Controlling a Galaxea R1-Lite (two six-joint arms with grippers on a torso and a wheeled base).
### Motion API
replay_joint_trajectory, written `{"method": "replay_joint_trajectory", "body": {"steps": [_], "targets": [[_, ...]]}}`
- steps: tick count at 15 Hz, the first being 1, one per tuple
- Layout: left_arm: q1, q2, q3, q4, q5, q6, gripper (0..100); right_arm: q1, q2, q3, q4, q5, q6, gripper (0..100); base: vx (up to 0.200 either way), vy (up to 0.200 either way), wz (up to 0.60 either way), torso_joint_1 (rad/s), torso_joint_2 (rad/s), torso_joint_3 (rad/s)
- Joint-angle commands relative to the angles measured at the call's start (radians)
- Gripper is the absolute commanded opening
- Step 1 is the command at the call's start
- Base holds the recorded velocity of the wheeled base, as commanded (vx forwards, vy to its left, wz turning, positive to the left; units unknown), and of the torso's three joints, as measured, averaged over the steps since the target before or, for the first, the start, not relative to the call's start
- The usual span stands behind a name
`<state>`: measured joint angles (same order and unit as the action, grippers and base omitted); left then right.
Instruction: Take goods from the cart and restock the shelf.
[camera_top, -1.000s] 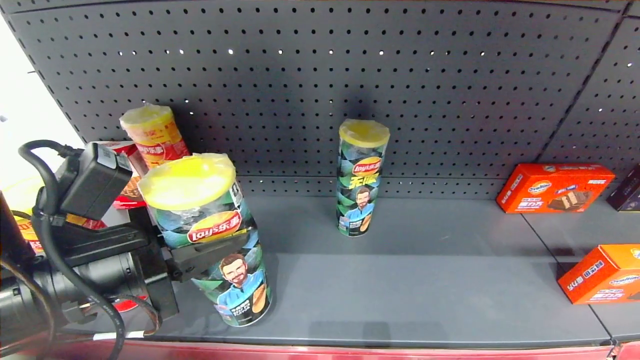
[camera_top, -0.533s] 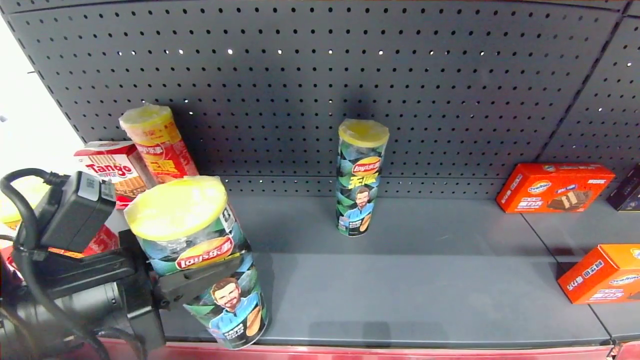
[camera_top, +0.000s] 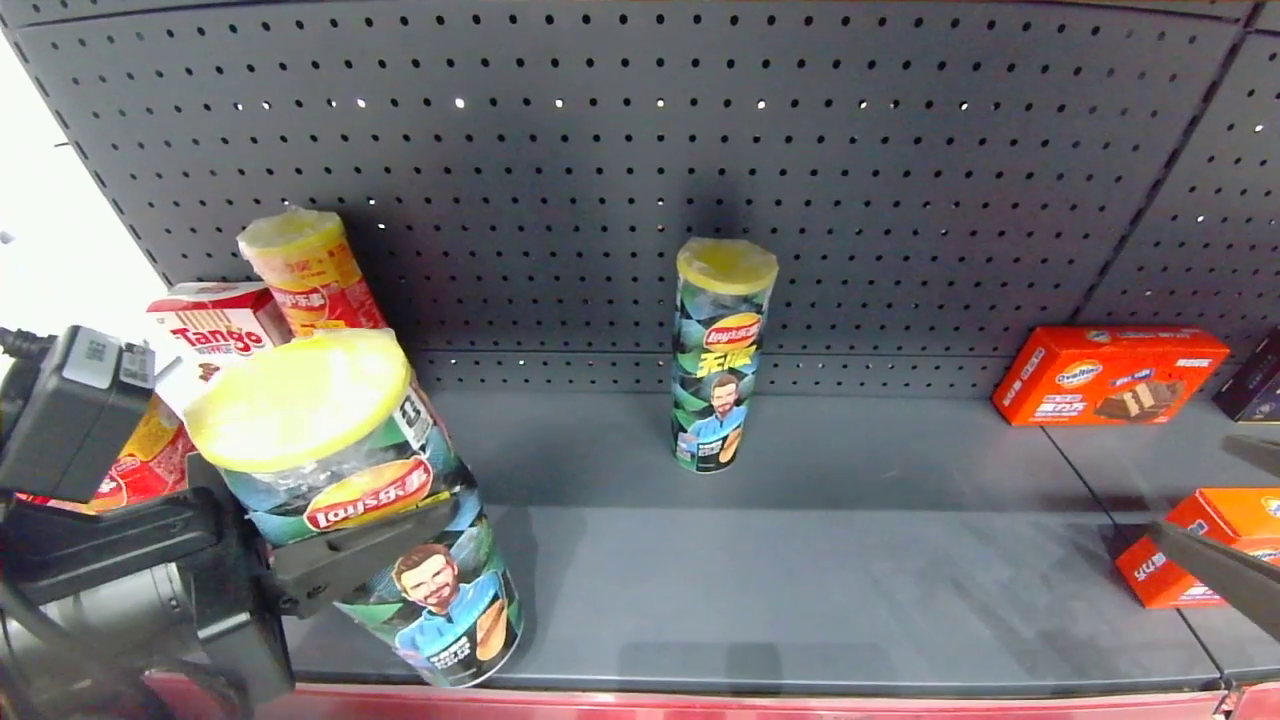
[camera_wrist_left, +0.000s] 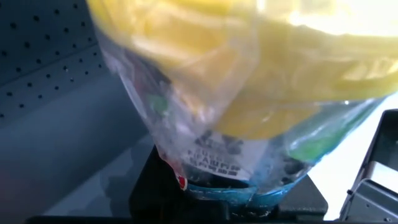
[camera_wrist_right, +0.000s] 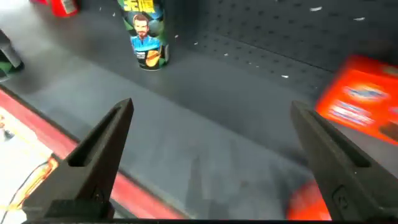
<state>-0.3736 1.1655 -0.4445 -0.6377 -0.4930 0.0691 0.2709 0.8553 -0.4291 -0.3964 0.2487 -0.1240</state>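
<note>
green yellow-lidded crisp tube (camera_top: 440, 610) tilted, not yet stood on grey metal shelf (camera_top: 850, 580); my left gripper (camera_top: 345, 545) clenches it (right gripper (camera_wrist_right: 211, 118) spread, empty).

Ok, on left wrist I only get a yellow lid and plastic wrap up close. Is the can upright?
Observer: No. The green can is tilted in the left gripper, with its lid toward the left and its base low at the front edge of the shelf.
Operator: Anything already standing nearby?
Observer: A matching green can stands upright at the back, mid-shelf, well apart from yours.
Operator: And the right arm?
Observer: The right gripper is open and holds nothing. It is over the shelf's right side, by an orange box.
</note>
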Motion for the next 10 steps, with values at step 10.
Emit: {"method": "replay_joint_trajectory", "body": {"steps": [10], "targets": [[0.002,0.111,-0.111,-0.005,0.004,0.000,0,0.053,0.605,-0.352,-0.121,0.106,0.021,100,0.000,0.000,0.00,0.000,0.00,0.000]]}}
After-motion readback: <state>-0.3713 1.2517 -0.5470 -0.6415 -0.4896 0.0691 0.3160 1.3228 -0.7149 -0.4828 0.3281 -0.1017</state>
